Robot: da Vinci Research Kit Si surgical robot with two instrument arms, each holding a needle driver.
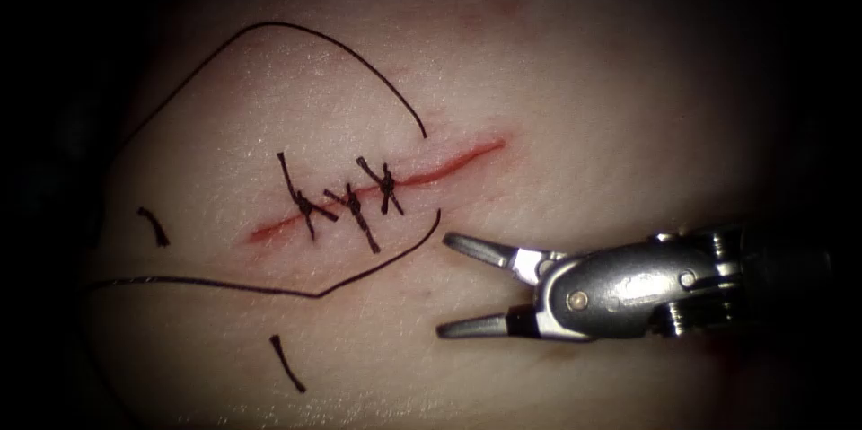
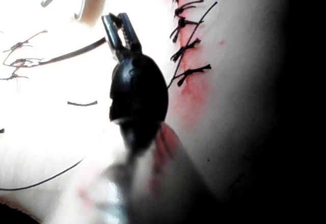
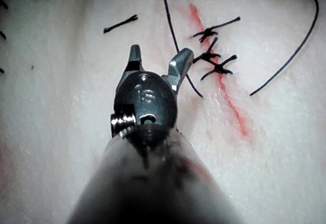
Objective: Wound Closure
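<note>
Pale tissue (image 1: pixel 584 98) is lying across the endoscope view, fading into dark at the edges. Near the centre the cut (image 1: pixel 449 163) is running as a red line from about eight o'clock up toward two o'clock. Three knotted stitches (image 1: pixel 350 201) are crossing its left half, while the right half is lying unstitched with red fluid (image 1: pixel 269 231) tinting the line. A long black thread (image 1: pixel 341 48) is arching over the stitches from ten o'clock round to one o'clock, and another strand (image 1: pixel 377 268) is curving beneath them and trailing off toward nine o'clock. Two short cut ends are resting loose on the tissue, one (image 1: pixel 154 226) at nine o'clock and one (image 1: pixel 287 364) at seven o'clock. I cannot make out the needle in these views.

At four o'clock the right tool (image 1: pixel 447 285) is coming in from the right, its jaws standing wide apart and holding nothing, hovering just right of the lower strand. The right wrist view is showing the same right tool (image 3: pixel 157 60) spread open beside the stitches (image 3: pixel 214 56) and the cut (image 3: pixel 232 107).

The left wrist view is showing the left tool (image 2: pixel 121 26) with its jaws pressed together; a thread (image 2: pixel 71 55) is running up to them, though whether they are clamping it I cannot tell
</note>
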